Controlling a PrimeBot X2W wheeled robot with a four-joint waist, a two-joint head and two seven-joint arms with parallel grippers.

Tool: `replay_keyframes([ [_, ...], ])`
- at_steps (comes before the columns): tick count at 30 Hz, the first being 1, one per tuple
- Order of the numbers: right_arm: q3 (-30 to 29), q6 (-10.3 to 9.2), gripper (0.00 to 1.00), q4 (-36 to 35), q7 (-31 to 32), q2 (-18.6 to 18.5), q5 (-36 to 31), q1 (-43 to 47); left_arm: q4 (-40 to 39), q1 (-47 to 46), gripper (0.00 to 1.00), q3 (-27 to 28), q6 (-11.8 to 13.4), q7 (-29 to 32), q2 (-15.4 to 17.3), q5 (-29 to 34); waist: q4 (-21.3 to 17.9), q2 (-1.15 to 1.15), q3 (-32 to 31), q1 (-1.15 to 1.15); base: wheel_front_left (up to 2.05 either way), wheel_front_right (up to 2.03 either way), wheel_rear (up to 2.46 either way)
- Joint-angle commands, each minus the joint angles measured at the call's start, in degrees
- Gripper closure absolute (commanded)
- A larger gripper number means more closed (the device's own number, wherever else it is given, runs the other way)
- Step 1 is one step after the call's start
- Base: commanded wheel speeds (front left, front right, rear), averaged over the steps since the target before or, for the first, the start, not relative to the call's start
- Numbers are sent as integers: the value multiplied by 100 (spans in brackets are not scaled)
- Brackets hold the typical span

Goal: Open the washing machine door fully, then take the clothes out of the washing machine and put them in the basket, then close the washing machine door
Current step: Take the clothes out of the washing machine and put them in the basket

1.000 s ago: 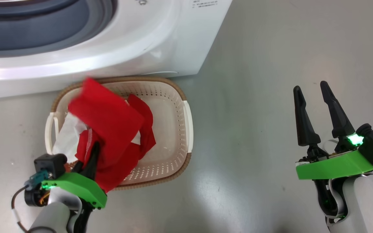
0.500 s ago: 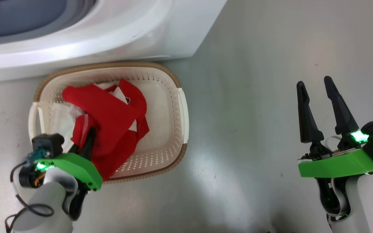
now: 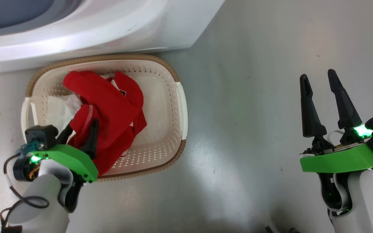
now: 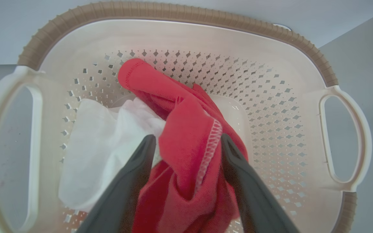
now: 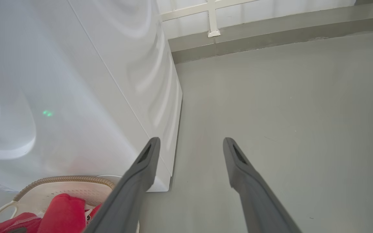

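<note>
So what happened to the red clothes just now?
The left gripper spread its fingers and let go of the red clothes, which sank into the basket; some cloth still lies between the fingers. The right gripper stayed open over the floor, and the basket kept its place by the washing machine.

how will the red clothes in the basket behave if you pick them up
Likely floppy: the clothes lie crumpled in soft folds in the basket, so they should sag and trail from a single grip. Probably light, since the hemmed fabric looks thin. Not slippery, I'd guess; the cloth looks matte.
</note>
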Motion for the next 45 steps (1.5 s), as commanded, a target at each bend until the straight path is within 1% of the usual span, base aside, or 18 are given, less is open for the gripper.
replay_keyframes([
  [1,77,37,0,-104,-36,2,-14,38,-42,46,0,143,-32,-36,234,-36,25,0,-51,0,0,0,0],
  [7,78,37,0,-36,-36,2,-21,68,-204,181,0,228,-32,-36,224,9,76,0,-316,0,0,0,0],
  [21,169,37,0,191,-36,2,-31,218,-814,777,0,855,-32,-36,171,443,183,0,-1186,0,0,0,0],
  [27,178,37,0,280,-36,2,-42,365,-1300,1122,0,1276,-32,-36,96,754,256,0,-1595,0,0,0,0],
  [35,133,37,0,380,-36,2,-79,559,-1975,1487,0,1698,-32,-36,-16,1167,347,0,-2067,0,0,0,0],
  [45,115,37,0,478,-36,2,-144,936,-3008,2128,0,2054,-32,-36,-131,1682,393,0,-2689,0,0,0,0],
])
